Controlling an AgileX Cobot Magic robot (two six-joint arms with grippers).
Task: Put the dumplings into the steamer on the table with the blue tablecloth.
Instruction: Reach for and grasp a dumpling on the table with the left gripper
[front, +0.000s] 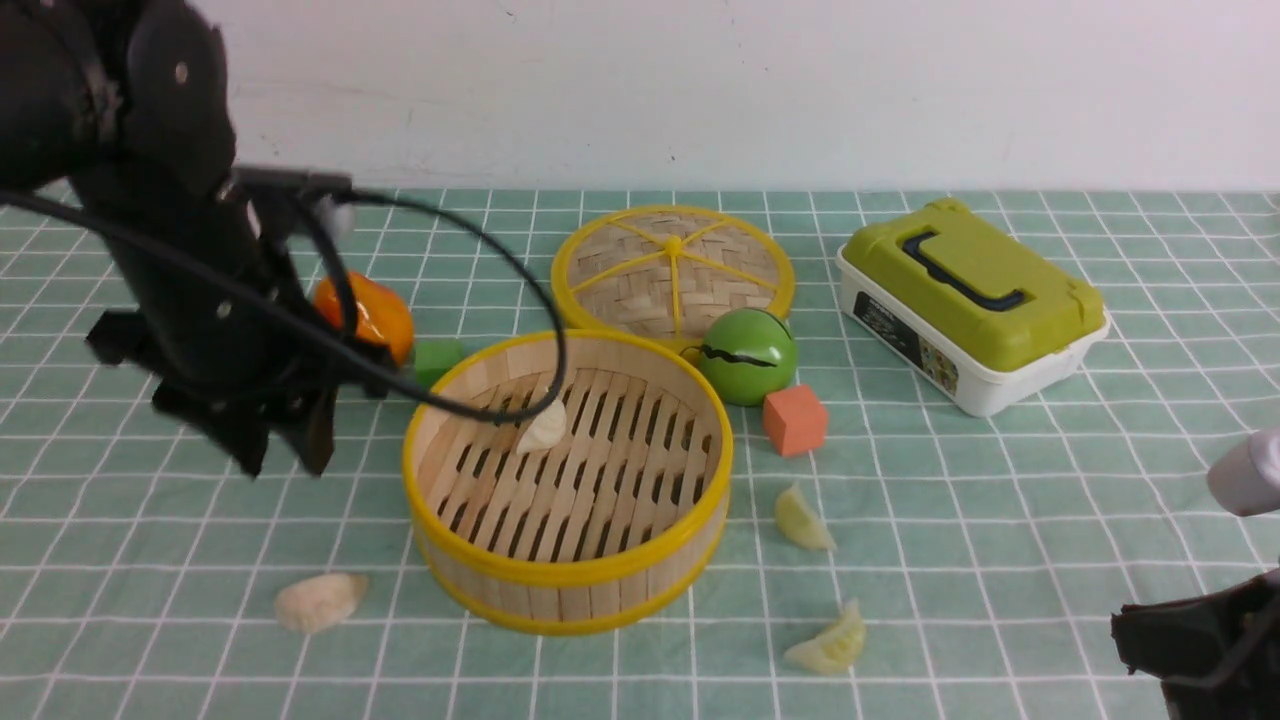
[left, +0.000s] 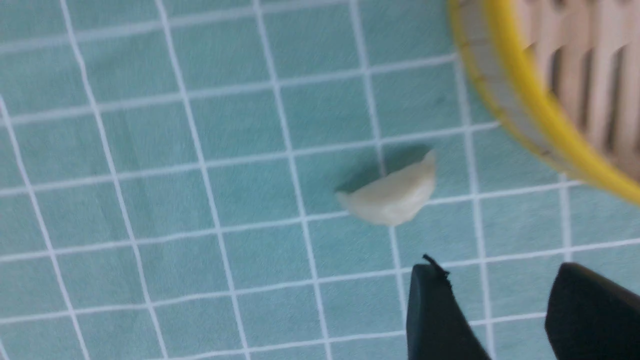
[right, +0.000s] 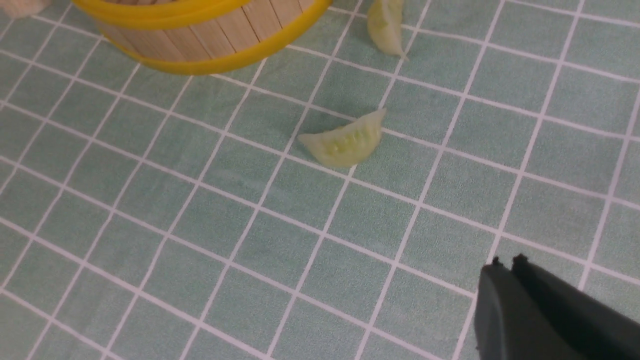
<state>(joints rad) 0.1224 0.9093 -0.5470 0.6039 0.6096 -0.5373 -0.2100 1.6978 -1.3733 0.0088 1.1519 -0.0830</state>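
Yellow-green dumpling (front: 825, 645) lies on the counter (front: 1000, 520) front-right of the steamer (front: 570, 575); a second yellow-green dumpling (front: 803, 518) sits just right of its wall. One cream dumpling (front: 320, 602) lies front-left, another cream dumpling (front: 541, 430) inside. Left jaws gape empty beside the steamer; right jaws are closed.

Bamboo steamer (front: 575, 573): round, yellow rims, slatted floor, upright on the teal white-grid tablecloth (front: 1000, 520). One cream dumpling (front: 542, 430) is inside, on the slats toward the far-left wall. Second cream dumpling (front: 318, 602) lies flat on the cloth off the steamer's near-left, apart from it. Yellow-green dumpling (front: 803, 518) is on the cloth just right of the steamer. Another yellow-green dumpling (front: 830, 645) lies closer to the front, pleats showing.
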